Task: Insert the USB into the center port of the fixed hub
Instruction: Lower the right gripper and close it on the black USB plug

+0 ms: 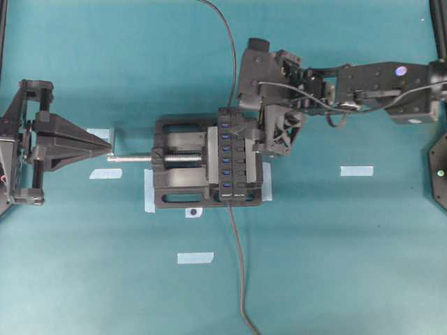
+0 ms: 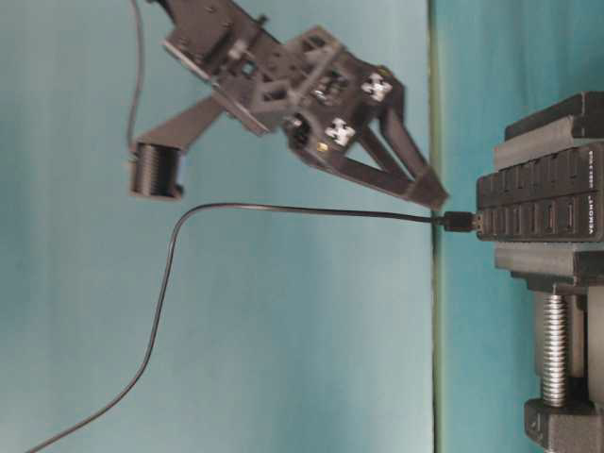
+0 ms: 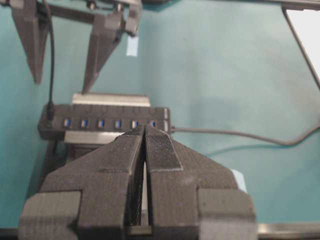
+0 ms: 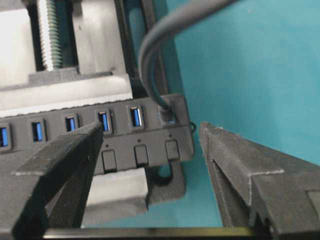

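Note:
The fixed hub (image 1: 231, 155) is a black strip clamped in a vise, its row of blue ports facing up. The USB (image 2: 458, 222), a small black plug on a thin grey cable, sits in the end port (image 4: 167, 114) of the row. The center port (image 1: 225, 149) shows blue and has nothing in it. My right gripper (image 4: 150, 127) hangs open just above that end of the hub. Its fingers (image 3: 95, 60) stand on either side of the plug, clear of it. My left gripper (image 1: 110, 148) is shut on nothing, far left of the vise.
The black screw vise (image 1: 181, 167) holds the hub, and its threaded screw (image 1: 133, 159) points toward my left gripper. The hub's own cable (image 1: 241, 279) runs off toward the near table edge. Pale tape strips (image 1: 356, 170) lie on the teal mat.

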Motion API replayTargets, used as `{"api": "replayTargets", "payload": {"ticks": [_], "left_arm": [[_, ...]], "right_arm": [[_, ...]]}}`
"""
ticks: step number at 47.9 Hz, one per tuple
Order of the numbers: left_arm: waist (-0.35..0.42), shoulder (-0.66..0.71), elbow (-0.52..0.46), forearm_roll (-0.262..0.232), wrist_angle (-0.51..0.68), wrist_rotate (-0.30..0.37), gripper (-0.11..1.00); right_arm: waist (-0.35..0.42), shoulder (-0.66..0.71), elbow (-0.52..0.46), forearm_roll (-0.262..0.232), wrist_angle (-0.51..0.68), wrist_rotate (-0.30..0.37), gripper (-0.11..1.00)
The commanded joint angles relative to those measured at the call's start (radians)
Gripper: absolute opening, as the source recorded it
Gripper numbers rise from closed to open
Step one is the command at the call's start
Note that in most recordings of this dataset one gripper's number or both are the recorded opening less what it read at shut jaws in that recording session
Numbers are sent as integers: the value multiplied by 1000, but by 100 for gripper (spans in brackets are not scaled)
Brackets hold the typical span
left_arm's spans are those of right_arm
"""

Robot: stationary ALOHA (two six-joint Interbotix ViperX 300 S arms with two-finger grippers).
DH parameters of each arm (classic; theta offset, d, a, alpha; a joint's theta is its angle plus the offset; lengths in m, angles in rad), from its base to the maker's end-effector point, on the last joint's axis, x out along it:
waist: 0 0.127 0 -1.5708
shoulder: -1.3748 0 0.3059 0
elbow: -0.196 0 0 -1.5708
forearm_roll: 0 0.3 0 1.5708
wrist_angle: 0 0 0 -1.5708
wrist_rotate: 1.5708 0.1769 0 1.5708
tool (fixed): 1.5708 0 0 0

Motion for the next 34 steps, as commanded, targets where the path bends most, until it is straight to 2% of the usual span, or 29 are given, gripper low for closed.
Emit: {"api": "replayTargets", "payload": {"ticks": [1,14,34], "left_arm": [[3,3,-12,2,-6,-2,1],[3,-3,-12,2,-6,-3,1],[2,-6,-11,0,-5,-6,1]], "right_arm": [[-3,3,-15,0,-32,-8,79],[-14,35,-21,-2,-84,-9,79],[-28,51,-29,-2,-87,-9,74]]}}
